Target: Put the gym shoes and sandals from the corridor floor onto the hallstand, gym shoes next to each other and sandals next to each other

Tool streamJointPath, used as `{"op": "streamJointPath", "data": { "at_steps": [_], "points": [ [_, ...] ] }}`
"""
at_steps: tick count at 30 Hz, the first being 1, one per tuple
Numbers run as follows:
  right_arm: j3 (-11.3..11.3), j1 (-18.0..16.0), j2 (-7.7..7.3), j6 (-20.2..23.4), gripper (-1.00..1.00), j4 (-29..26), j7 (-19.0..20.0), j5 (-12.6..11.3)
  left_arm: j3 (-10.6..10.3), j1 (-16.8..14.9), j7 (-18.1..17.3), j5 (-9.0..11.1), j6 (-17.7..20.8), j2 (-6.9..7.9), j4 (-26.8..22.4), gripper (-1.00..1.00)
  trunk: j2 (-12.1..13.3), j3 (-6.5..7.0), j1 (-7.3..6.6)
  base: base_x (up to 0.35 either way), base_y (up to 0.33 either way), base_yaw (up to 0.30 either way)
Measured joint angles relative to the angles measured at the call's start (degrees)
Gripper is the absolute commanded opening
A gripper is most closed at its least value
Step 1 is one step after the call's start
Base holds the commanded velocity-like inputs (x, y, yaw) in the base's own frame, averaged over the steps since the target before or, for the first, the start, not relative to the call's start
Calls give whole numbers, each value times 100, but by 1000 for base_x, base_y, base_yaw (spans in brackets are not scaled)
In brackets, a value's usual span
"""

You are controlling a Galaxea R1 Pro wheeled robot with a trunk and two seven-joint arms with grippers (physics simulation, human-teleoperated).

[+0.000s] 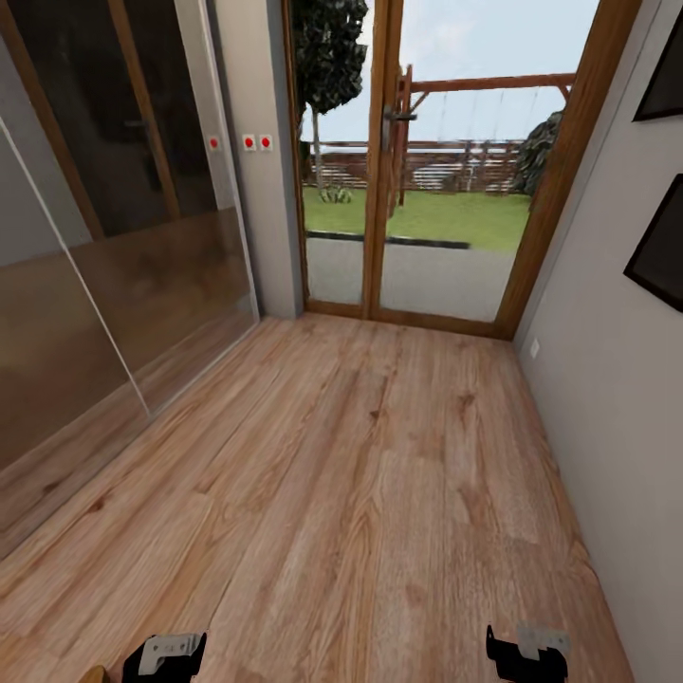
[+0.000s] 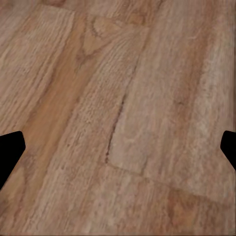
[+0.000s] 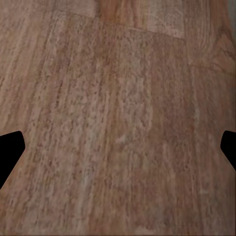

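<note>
two grippers sit low over the corridor floor (image 1: 379, 493), light wood planks running toward a glass door (image 1: 417, 190) at twelve o'clock. at nine o'clock stand glossy wardrobe panels (image 1: 114, 285). the left gripper (image 1: 166, 656) at seven o'clock and the right gripper (image 1: 525, 653) at five o'clock both hang spread wide, holding nothing.

A home corridor ahead of my hands, wood-plank floor (image 1: 379, 493) under them, glazed wooden door (image 1: 417, 171) beyond onto a lawn (image 1: 427, 216), glass-fronted wardrobe (image 1: 104, 266) past my left hand, dark framed pictures (image 1: 659, 251) beyond my right.
</note>
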Motion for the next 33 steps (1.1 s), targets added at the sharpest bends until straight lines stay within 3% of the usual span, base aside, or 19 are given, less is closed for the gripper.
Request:
{"op": "streamJointPath", "data": {
  "at_steps": [33],
  "points": [
    [0, -1, 1, 1, 100, 10, -4, 7, 2, 1, 0, 9, 1, 0, -3, 100, 0, 0, 0, 292, -186, 255]
  ]
}}
